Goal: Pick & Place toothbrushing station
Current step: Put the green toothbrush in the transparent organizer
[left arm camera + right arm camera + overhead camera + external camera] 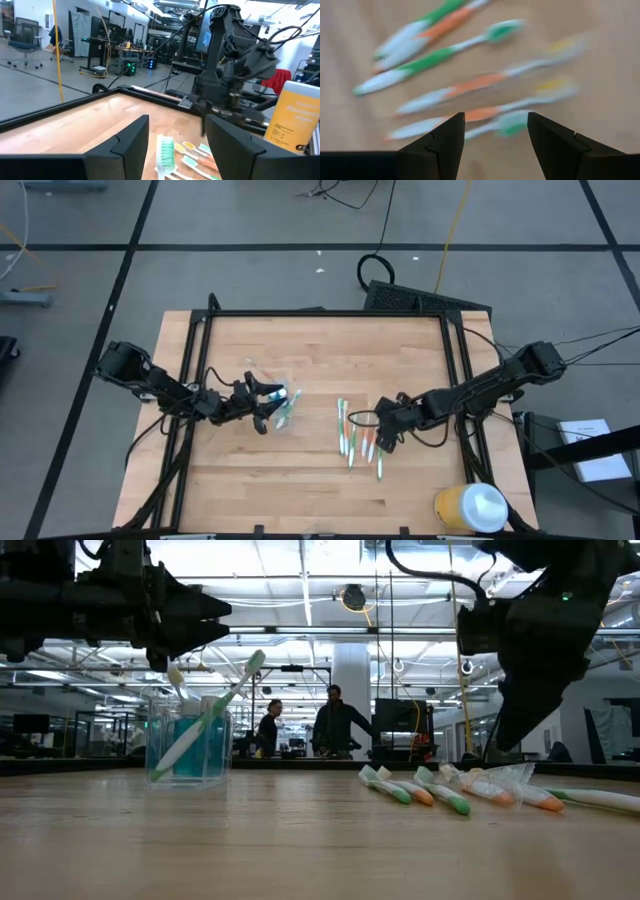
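from my right wrist the toothbrushes (470, 82) on the worktop are smeared, their bristles unreadable. the high view shows the whole yellow container (470, 508) near the bottom edge. the clear cup (272, 398) is mostly hidden under my left hand (270, 404) there; the tubes (195, 740) inside show only as a blue blur.

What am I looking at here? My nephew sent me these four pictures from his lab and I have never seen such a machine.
It is a robot with two dark arms over a wooden table. One picture looks down from above, one looks level across the table top, and two come from cameras on the wrists. The left gripper hovers open above a clear cup that holds a toothbrush and blue tubes. The right gripper hangs open, holding nothing, over loose toothbrushes lying on the wood. A yellow container stands at the table's corner. People stand far behind.
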{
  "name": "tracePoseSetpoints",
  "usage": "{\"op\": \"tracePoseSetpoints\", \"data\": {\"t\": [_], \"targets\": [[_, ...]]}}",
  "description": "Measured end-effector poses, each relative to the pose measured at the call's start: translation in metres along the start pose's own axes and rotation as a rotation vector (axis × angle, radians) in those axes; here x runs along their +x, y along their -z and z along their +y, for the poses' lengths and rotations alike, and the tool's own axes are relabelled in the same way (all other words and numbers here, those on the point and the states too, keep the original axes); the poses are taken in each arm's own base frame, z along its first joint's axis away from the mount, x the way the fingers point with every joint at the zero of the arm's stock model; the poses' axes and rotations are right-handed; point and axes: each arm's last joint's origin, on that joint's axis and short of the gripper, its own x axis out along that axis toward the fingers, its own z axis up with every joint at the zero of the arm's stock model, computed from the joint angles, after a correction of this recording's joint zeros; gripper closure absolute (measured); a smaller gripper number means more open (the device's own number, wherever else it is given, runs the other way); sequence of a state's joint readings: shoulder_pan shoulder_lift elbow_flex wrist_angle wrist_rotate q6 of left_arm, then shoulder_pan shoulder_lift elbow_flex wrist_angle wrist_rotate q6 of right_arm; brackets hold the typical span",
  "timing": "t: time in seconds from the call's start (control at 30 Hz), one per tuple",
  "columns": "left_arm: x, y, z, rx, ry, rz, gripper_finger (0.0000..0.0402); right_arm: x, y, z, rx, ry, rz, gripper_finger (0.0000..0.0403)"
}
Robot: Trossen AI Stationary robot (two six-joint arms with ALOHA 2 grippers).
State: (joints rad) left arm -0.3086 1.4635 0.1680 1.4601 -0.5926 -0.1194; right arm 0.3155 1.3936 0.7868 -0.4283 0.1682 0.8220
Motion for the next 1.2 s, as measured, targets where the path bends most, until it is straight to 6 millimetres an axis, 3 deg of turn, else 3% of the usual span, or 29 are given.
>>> {"op": "tracePoseSetpoints", "data": {"t": [0.27, 0.57, 0.87, 1.2], "targets": [[0.0, 0.002, 0.0, -0.001, 0.022, 0.018, 0.0199, 0.009, 0.007, 0.032, -0.065, -0.324, 0.091, 0.0195], [0.0, 0.003, -0.001, 0.001, 0.035, 0.029, 0.0199, 0.034, 0.026, 0.044, -0.037, -0.319, 0.211, 0.0195], [0.0, 0.004, -0.001, -0.001, 0.034, 0.036, 0.0199, 0.031, 0.028, 0.025, 0.056, -0.171, 0.328, 0.0195], [0.0, 0.005, 0.0, -0.006, 0.032, 0.046, 0.0199, 0.009, 0.01, -0.012, 0.254, -0.025, 0.345, 0.0195]]}}
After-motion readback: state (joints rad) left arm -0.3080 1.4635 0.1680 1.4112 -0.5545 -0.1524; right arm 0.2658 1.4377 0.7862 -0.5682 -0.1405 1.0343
